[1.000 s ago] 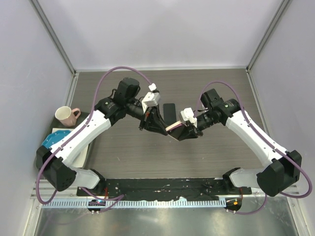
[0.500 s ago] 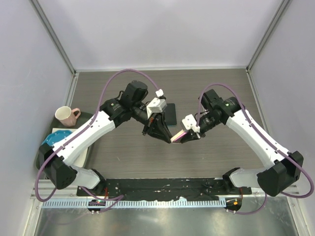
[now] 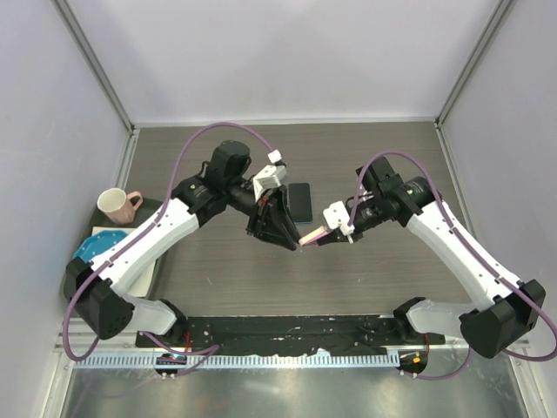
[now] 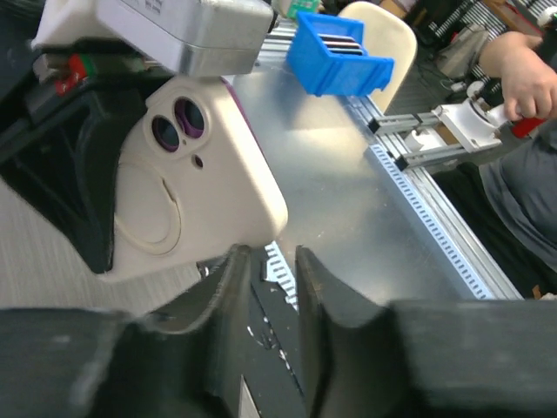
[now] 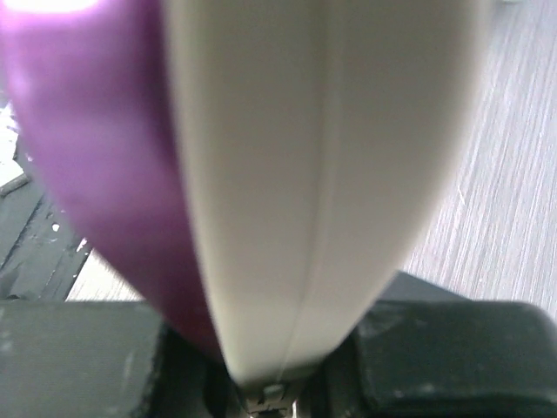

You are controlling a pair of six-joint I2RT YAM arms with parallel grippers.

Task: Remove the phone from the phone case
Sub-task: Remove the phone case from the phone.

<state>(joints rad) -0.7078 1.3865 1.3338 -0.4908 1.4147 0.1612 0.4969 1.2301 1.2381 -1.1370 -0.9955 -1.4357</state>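
Two grippers are recorded: right gripper (image 3: 325, 234) clamped on phone case (image 4: 204, 174), left gripper (image 4: 272, 272) narrowly parted, empty. Case corner just above its tips should be pinched squarely.

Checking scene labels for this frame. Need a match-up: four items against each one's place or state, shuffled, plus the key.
Items:
1. phone case
2. mug
3. black slab
4. left gripper

Places/states:
A. flat on the table, beyond both grippers
B. by the table's left edge
C. fingers slightly apart under the case's corner, holding nothing
D. clamped in the right gripper, off the table

Pairs: 1-D, 2-B, 3-A, 4-C
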